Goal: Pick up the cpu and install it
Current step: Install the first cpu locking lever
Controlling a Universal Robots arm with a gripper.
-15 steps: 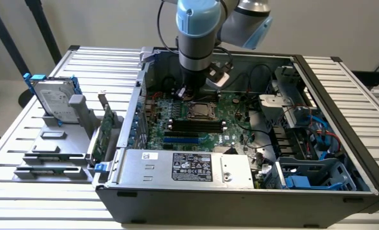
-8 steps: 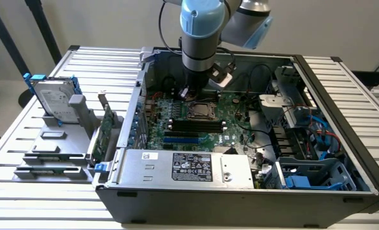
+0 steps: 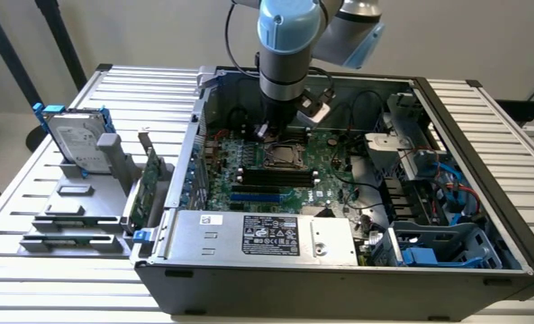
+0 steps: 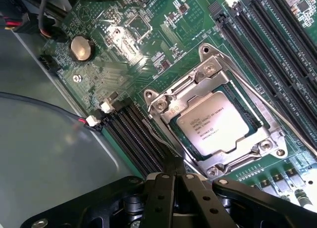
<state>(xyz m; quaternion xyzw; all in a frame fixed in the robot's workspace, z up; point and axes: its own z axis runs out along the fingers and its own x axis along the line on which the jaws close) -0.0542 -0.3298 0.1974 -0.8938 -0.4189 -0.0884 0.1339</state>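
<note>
Wrist view shows the cpu [image 4: 214, 124] as a flat square chip with a dull silver lid bearing printed text and a thin green rim, seated inside the metal-edged socket frame [image 4: 161, 105] on the green motherboard [image 4: 124, 45]. The gripper [image 4: 174, 167] is clenched on nothing, its tip just beside that frame. In the exterior view, this socket lies near frame centre, inside the open computer case [image 3: 339, 270].

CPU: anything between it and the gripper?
Nothing visible over it. The flat silver square cpu lies bare-topped inside the metal-edged socket frame; the black gripper, jaws shut, hangs beside that frame's corner above the green motherboard.
</note>
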